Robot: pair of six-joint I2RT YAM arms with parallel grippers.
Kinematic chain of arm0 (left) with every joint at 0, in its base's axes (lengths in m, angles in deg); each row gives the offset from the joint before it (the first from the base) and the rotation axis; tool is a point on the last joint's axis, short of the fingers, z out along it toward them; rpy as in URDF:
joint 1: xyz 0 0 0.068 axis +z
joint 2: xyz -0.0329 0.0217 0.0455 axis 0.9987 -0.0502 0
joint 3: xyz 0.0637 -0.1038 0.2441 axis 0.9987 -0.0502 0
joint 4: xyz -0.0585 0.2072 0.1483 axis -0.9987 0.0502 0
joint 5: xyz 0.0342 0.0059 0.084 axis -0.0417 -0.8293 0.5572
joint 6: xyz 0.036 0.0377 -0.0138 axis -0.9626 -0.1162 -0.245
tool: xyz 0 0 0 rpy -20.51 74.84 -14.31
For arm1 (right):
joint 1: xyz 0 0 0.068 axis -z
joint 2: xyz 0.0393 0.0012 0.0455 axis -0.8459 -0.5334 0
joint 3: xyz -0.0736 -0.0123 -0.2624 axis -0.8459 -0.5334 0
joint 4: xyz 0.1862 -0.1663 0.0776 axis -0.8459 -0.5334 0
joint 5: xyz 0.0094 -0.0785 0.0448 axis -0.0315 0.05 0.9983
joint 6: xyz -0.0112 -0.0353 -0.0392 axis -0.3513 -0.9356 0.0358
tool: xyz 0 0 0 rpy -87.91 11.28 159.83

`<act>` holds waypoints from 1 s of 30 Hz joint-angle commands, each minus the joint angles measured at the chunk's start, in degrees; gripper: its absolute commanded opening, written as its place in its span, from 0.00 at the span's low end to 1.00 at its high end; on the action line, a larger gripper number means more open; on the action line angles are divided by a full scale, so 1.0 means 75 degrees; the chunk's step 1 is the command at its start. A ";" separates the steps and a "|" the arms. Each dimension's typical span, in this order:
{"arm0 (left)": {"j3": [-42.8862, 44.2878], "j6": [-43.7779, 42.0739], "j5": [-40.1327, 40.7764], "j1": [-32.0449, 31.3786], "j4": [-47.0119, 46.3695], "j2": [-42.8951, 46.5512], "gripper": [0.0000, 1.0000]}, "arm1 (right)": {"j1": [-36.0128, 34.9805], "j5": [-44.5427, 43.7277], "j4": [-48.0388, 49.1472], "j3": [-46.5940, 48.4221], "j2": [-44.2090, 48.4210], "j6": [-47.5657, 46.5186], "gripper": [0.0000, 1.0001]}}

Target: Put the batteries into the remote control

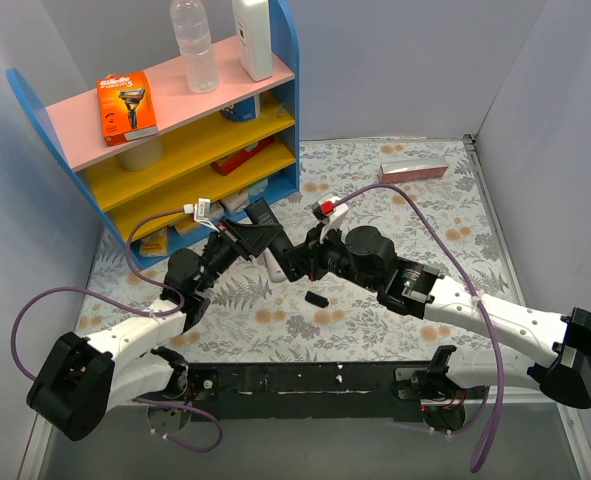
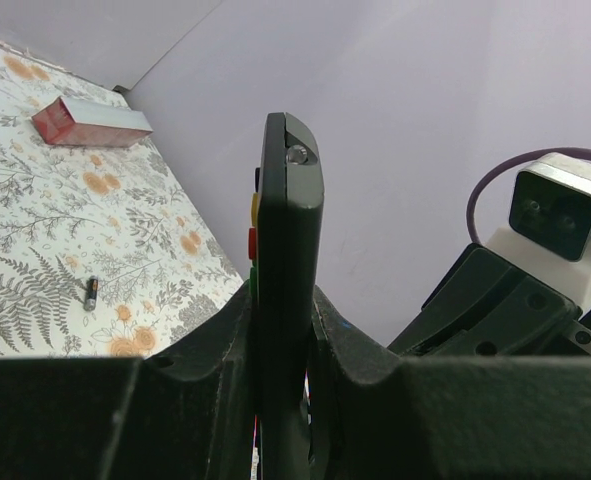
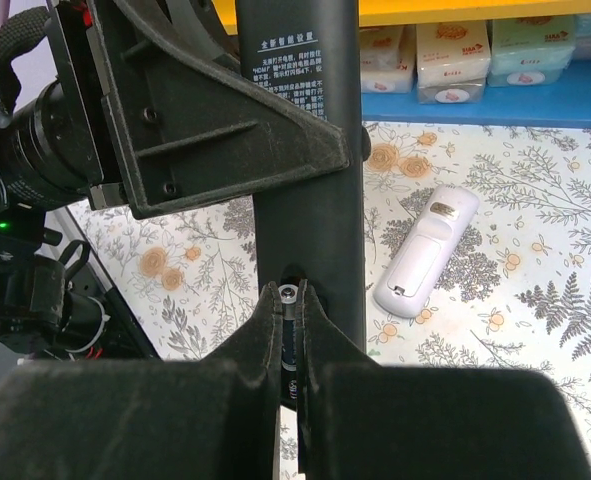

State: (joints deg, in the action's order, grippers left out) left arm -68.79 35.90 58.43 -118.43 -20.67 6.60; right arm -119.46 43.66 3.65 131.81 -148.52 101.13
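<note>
My left gripper is shut on a black remote control, holding it off the table. In the right wrist view the remote shows its back, with a printed label and an open slot. My right gripper is shut on a thin dark battery, whose metal tip is at the slot. Another battery lies loose on the floral table.
A white remote lies face down on the table just beyond the grippers. A small black piece lies near the front. A pink box sits at the back right. A blue shelf unit with goods stands at the back left.
</note>
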 commanded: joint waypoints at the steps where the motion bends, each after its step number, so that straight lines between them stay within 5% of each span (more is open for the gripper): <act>1: 0.0221 0.0491 0.0082 -0.0032 -0.1188 0.0228 0.00 | -0.0130 -0.0146 -0.0289 0.0100 0.0014 0.0159 0.01; 16: 0.0280 0.0609 0.0317 -0.0032 -0.0415 0.0743 0.00 | -0.0212 0.0358 -0.0372 0.0322 -0.0266 -0.0485 0.02; 30: 0.0163 0.0679 -0.0199 -0.0032 -0.0755 0.0556 0.00 | -0.0212 0.0546 -0.0676 0.0920 -0.0630 -0.0650 0.13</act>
State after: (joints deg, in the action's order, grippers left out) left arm -68.74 37.91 60.11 -117.84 -19.03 9.33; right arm -120.51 46.11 0.28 136.18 -151.20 96.96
